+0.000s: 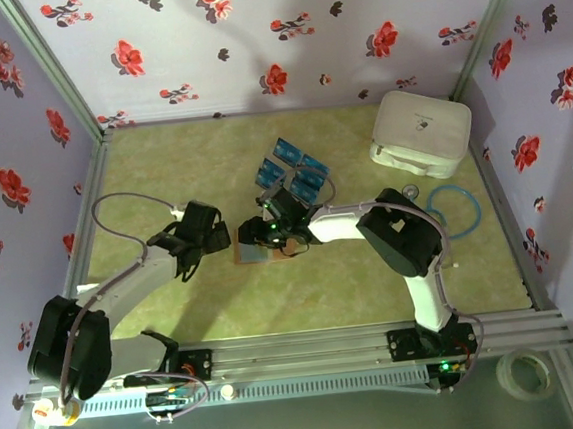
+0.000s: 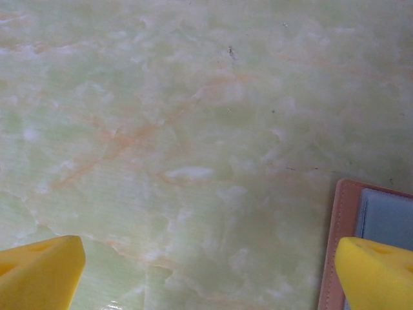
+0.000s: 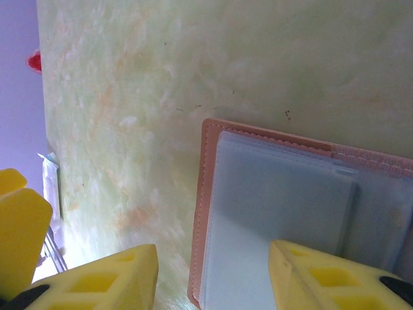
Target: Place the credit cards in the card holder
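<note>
From above, the left arm reaches from its base at the near left corner up and to the right, elbow bent, with the left claw (image 1: 220, 238) low over the table (image 1: 162, 165). The right arm rises from its base, folds at the elbow and stretches leftward. Its right claw (image 1: 268, 231) is above the card holder (image 1: 250, 258), which lies mid-table and is mostly hidden beneath it. The credit cards (image 1: 293, 169) lie in a loose cluster just beyond, too overlapped to count. A white box (image 1: 420, 133) sits at the far right, with a blue ring (image 1: 479, 208) near it. Flowered walls (image 1: 251, 37) close in the green marbled surface.

At the left wrist, the left claw (image 2: 206, 278) stands wide open and holds nothing, its yellow fingers (image 2: 39, 274) at the bottom corners. The card holder (image 2: 345, 219) is cut off at the right edge, beside the right-hand finger.

At the right wrist, the right claw (image 3: 216, 278) is partly open and empty. Its fingers (image 3: 110, 278) straddle the left edge of the opened card holder (image 3: 271, 194), whose clear sleeves show. Whether the tips touch it cannot be told.
</note>
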